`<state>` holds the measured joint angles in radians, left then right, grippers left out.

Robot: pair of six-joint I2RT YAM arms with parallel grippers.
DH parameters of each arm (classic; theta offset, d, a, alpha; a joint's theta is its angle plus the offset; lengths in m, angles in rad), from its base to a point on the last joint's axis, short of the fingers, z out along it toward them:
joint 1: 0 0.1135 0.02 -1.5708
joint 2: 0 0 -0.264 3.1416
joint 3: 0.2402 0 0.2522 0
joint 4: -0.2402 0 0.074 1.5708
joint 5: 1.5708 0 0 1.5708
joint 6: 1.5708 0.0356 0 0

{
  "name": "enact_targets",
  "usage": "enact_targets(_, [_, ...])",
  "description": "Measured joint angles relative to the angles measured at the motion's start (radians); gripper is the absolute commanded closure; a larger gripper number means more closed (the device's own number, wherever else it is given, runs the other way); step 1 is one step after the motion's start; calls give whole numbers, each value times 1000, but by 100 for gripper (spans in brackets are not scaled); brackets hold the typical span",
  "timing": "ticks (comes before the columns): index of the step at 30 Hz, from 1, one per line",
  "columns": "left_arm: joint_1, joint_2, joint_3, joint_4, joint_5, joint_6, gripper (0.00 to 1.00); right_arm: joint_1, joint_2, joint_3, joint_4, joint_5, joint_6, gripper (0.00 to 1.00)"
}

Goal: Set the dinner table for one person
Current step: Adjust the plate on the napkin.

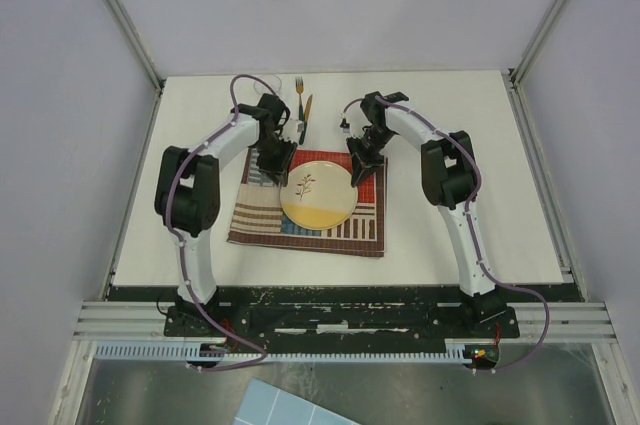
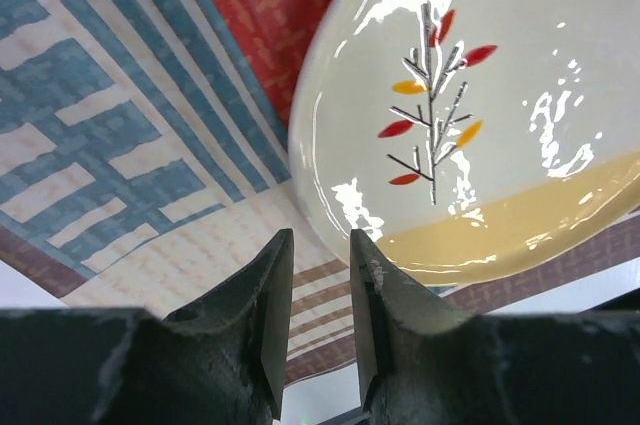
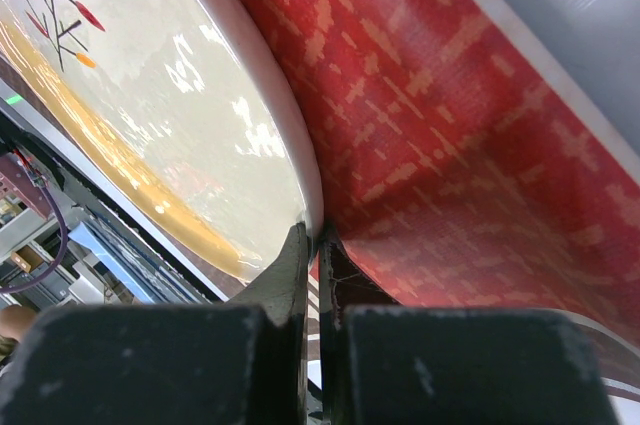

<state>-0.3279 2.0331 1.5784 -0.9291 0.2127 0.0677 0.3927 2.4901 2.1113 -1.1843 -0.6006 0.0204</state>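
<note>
Could drag the plate (image 1: 316,194) askew on the placemat (image 1: 262,220) if lifting with the right pincer (image 3: 318,235), closed tight at the plate's rim and maybe nipping it. Shows the left pincer (image 2: 320,240) slightly apart, empty, at the plate's other side. Has the white desk (image 1: 450,145) under the plate, fork (image 1: 299,105) and knife (image 1: 308,110) beyond it, pale walls (image 1: 60,95) around.

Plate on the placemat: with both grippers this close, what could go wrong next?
The shut right gripper sits against the plate rim; a sideways move could shove the plate across the placemat. The left gripper, slightly open, hangs low beside the rim; a descent could snag or bunch the cloth.
</note>
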Motion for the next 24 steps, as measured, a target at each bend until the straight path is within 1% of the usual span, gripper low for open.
enact_targets(5, [-20, -39, -32, 11, 3, -11, 64, 0, 0, 0, 0, 0, 0, 98])
enact_targets(13, [-27, -42, -76, 19, -7, -11, 64, 0, 0, 0, 0, 1, 0, 98])
enact_targets(22, [-27, 4, -80, 40, -46, -11, 64, 0, 0, 0, 0, 0, 0, 98])
enact_targets(24, [-25, 18, -80, 41, -31, -12, 64, 0, -2, 0, -1, 0, -2, 98])
